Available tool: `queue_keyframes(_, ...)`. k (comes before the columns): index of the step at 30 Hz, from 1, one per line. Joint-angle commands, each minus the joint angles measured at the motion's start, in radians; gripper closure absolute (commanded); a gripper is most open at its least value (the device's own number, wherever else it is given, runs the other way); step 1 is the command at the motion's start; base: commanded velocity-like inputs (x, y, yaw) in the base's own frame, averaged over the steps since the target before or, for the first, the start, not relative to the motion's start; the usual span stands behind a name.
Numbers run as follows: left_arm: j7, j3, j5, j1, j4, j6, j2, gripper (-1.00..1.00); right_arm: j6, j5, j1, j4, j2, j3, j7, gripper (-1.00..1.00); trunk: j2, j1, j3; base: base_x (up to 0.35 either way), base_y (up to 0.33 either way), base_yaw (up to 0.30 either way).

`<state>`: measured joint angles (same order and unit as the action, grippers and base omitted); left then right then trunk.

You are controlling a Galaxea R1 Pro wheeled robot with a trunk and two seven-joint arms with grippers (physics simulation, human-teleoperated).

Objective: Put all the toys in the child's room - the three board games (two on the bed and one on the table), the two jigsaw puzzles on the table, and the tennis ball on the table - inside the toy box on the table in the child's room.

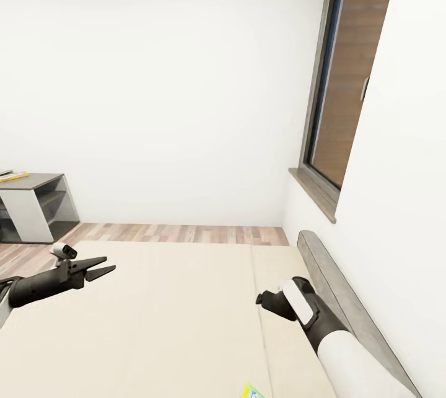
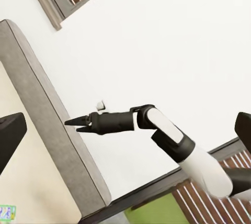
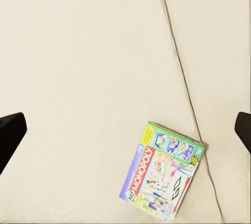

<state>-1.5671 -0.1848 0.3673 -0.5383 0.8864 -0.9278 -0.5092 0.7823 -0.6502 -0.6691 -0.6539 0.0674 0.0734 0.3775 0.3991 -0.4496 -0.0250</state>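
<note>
One board game (image 3: 162, 170), a brightly coloured box with a red Monopoly banner, lies flat on the cream bed (image 1: 167, 317) beside the mattress seam. Its corner (image 1: 253, 392) shows at the head view's lower edge and again in the left wrist view (image 2: 6, 212). My right gripper (image 3: 125, 132) hovers open above the mattress, up and to the side of the box, near the grey headboard (image 1: 347, 305). My left gripper (image 1: 104, 265) is open over the bed's left part, holding nothing. The toy box, jigsaw puzzles and tennis ball are out of view.
A low grey shelf unit (image 1: 37, 206) with a white side stands on the wood floor at far left; I cannot tell if it belongs to the table. White walls close the room, with a window (image 1: 347, 94) and its sill above the headboard.
</note>
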Motion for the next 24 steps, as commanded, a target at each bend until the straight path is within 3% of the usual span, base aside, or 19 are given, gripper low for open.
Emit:
queue_keyframes(1,-0.004,-0.001,0.000,0.000,-0.001,-0.011,0.000,-1.00,-0.005,-0.010,-0.010,0.029,0.000,0.004,0.010,-1.00,0.001,0.000,0.000,0.000,0.000,0.000)
queue_keyframes(9,-0.004,-0.003,-0.001,0.000,-0.001,-0.011,-0.001,-1.00,-0.065,-0.010,-0.027,0.084,0.002,0.008,0.008,-1.00,0.001,0.000,0.000,0.000,0.000,0.000)
queue_keyframes(18,-0.004,-0.007,-0.001,0.000,-0.001,-0.011,-0.002,-1.00,-0.112,-0.011,-0.027,0.089,-0.027,0.005,-0.003,-1.00,0.001,0.000,0.000,0.000,0.000,0.000)
queue_keyframes(24,-0.004,-0.011,-0.001,-0.001,-0.001,-0.010,-0.002,-1.00,-0.150,-0.011,-0.027,0.089,-0.033,0.008,-0.007,-1.00,0.001,0.000,0.000,0.000,0.000,0.000)
